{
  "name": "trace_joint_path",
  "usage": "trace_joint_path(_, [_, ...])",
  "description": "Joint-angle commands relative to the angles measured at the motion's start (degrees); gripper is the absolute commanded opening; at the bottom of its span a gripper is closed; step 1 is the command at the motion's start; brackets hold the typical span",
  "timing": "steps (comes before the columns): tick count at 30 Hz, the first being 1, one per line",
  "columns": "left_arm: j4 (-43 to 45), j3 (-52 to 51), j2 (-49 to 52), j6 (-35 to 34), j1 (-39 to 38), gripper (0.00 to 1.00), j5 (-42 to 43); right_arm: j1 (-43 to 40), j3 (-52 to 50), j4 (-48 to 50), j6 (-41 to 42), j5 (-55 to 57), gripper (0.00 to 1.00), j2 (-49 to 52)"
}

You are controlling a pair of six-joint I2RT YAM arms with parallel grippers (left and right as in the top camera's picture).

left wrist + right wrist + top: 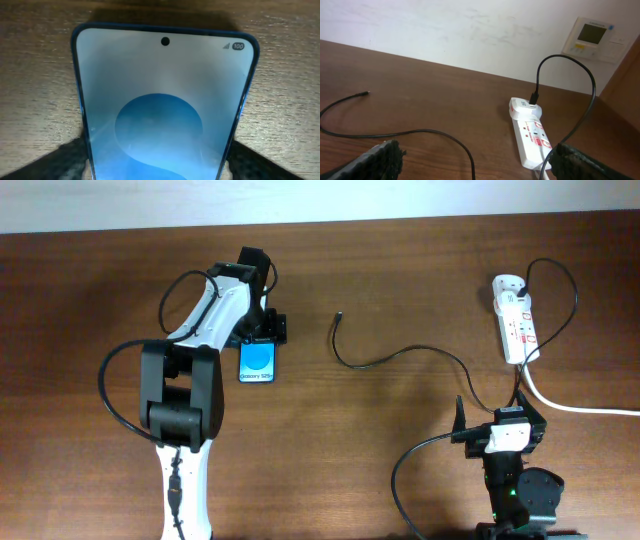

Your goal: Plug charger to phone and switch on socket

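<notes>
While the overhead view shows the phone (258, 362) only as a small blue rectangle lying left of centre on the desk (400, 260), the left wrist view fills with its screen: a punch-hole camera, signal bars and a "100" battery badge. Only the overhead catches the dark "Galaxy S25" line at its near end. The left hand (263, 335) is closing on the phone, its fingers (65, 160) beside both long edges. The charger (390, 357) curls well apart to the right, its tip (366, 93) loose and its other end plugged into the socket (517, 320). The socket's red labels are unreadable. Nearby, the right hand (498, 418) holds its fingers (380, 160) spread wide.
</notes>
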Motion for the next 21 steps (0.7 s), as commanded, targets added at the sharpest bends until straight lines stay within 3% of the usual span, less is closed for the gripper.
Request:
trace_joint_path(1, [0.31, -2.47, 1.79, -0.81, 0.04, 0.75, 0.81, 0.42, -0.31, -0.26, 0.24, -0.76, 0.98, -0.44])
trace_joint_path(2, [0.11, -2.45, 1.79, -1.16, 0.04, 0.71, 0.81, 0.42, -0.31, -0.24, 0.24, -0.76, 0.98, -0.44])
trace_joint_path(6, [-1.05, -0.66, 1.7, -2.19, 0.15, 0.72, 4.0, 0.42, -0.31, -0.24, 0.24, -0.76, 0.98, -0.44])
trace_joint_path(12, [-10.6, 12.0, 1.7, -4.26, 0.26, 0.75, 5.42, 0.42, -0.31, -0.26, 0.24, -0.76, 0.98, -0.44])
trace_joint_path(19, [-12.15, 15.82, 1.7, -6.82, 2.73, 0.72, 17.64, 0.42, -0.31, -0.26, 0.24, -0.76, 0.98, -0.44])
trace_joint_path(21, [-12.13, 15.82, 1.7, -6.84, 4.09, 0.7, 24.85, 0.42, -0.31, -0.24, 0.24, -0.76, 0.98, -0.44])
